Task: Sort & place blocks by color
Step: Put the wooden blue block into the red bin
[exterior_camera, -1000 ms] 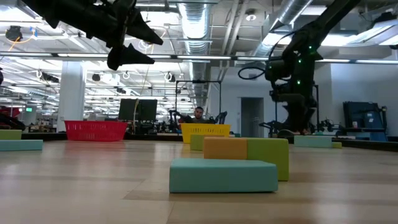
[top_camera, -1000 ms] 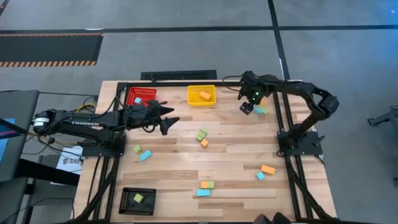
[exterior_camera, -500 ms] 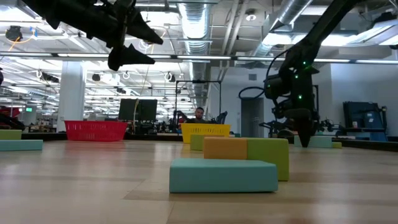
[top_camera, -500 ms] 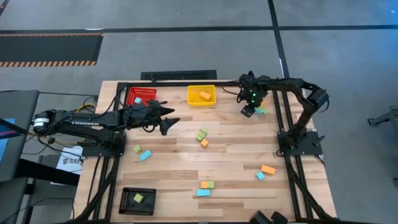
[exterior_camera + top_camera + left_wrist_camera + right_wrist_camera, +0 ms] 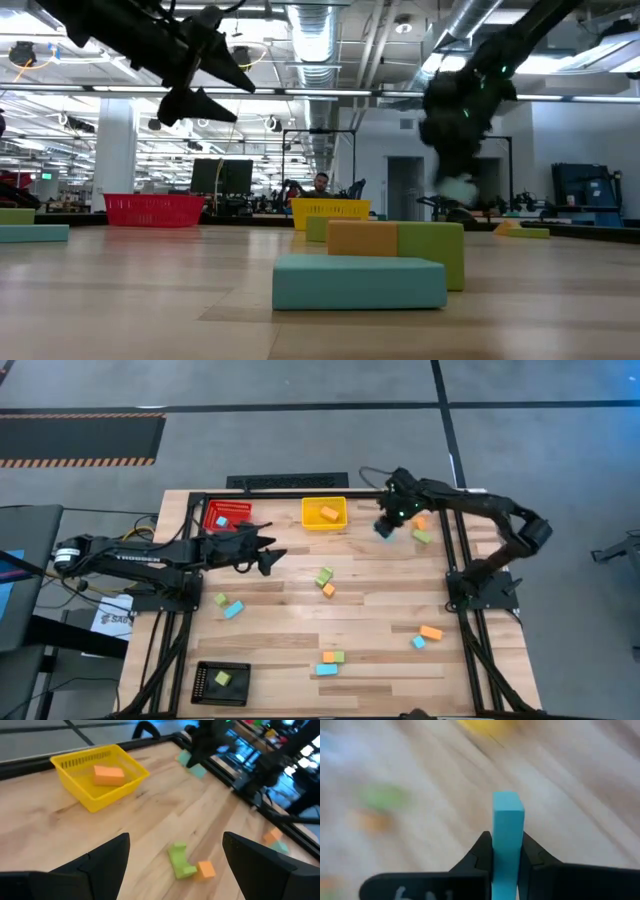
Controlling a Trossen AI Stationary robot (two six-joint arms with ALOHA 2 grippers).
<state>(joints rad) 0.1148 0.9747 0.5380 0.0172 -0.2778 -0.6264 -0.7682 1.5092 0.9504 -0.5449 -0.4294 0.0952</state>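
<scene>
My right gripper hangs over the table's far right part, shut on a light blue block. The left wrist view shows that block clear of the wood. My left gripper hovers open left of centre with nothing between its fingers. A green block and an orange block lie at mid-table. An orange block and a green one lie beside the right arm. More blocks lie near the left edge and toward the near side. My right gripper pinches the blue block between its two fingers, on two opposite side faces. The fingers slant downward. The block sticks out past the fingertips and is lifted clear of the table.
A yellow tray holding an orange block stands at the far edge. A red tray with a blue block is to its left. A black tray with a green block sits at the near left corner. Black frame rails border the table.
My right gripper dipped to the blocks at the far right and shut on the blue one. It then rose and swung a little toward the yellow tray, tipping as it went. The blue block has been lifted clear of the table. My left gripper has sunk slightly, its fingers tipping further down.
</scene>
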